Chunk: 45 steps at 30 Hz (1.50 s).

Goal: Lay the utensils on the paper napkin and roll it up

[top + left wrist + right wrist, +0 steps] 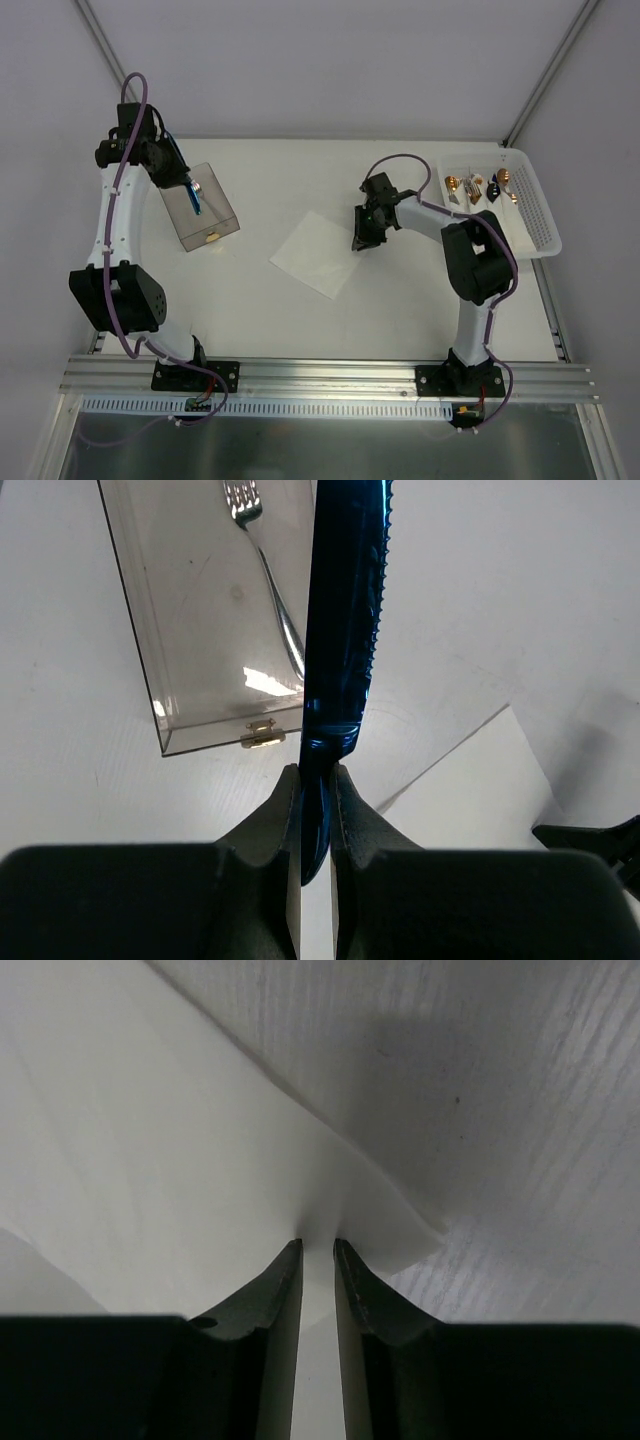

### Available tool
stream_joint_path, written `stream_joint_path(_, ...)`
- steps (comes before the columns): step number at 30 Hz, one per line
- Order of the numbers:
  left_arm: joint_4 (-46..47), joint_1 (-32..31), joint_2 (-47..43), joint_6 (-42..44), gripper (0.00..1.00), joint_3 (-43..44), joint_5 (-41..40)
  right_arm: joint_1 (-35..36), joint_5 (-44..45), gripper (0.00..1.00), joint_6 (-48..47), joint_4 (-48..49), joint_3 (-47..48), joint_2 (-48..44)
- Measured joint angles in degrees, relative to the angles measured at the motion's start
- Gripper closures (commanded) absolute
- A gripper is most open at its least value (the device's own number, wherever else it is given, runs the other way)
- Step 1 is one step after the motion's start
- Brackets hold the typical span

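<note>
My left gripper point(316, 772) is shut on the end of a shiny blue knife point(345, 610) with a serrated edge. In the top view this gripper point(176, 172) holds the knife point(194, 199) above a clear box point(205, 225). A fork point(266, 580) with silver tines lies inside that box point(190, 630). The paper napkin point(318, 253) lies flat at the table's middle, turned like a diamond. My right gripper point(360, 242) is at its right corner. In the right wrist view the jaws point(317, 1245) are slightly apart over the napkin point(150, 1160), which lies flat beneath the fingertips.
A white perforated basket point(535, 215) stands at the far right with several white rolls showing gold and black cutlery ends point(478, 186). The table's metal rail point(320, 375) runs along the near edge, with both arm bases on it.
</note>
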Motion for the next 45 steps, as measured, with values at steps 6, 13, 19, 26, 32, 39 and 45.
stream_joint_path(6, -0.26, -1.14, -2.8, -1.4, 1.0, -2.29, -0.26, -0.96, -0.74, 0.84, 7.39, 1.86, -3.23, -1.09)
stream_joint_path(13, -0.17, -4.94, -5.75, -3.8, 1.0, -5.55, -0.76, -1.42, -2.27, 0.87, 15.23, 0.63, -8.48, -4.66)
stream_joint_path(19, -0.63, -8.61, -5.79, -5.18, 1.0, -6.51, -0.96, -1.64, -3.76, 0.56, 16.9, -1.14, -8.83, -6.05)
stream_joint_path(26, -0.61, -17.31, -1.01, -6.73, 1.0, -3.67, -0.59, -2.34, -8.02, 0.12, 13.75, -3.89, -2.1, -10.12)
stream_joint_path(32, -0.2, -27.26, 9.9, -9.03, 1.0, 0.81, -0.63, -5.66, -8.79, 0.01, 8.2, -6.05, 4.11, -16.09)
stream_joint_path(39, -0.92, -36.5, 24.74, -11.45, 1.0, 11.41, -0.24, -15.52, -7.67, 0.01, 0.94, -12.04, 4.31, -17.4)
stream_joint_path(45, -2.19, -41.22, 30.97, -15.13, 1.0, 15.63, -0.7, -19.76, -5.9, 0.01, -3.17, -14.82, 2.36, -18.82)
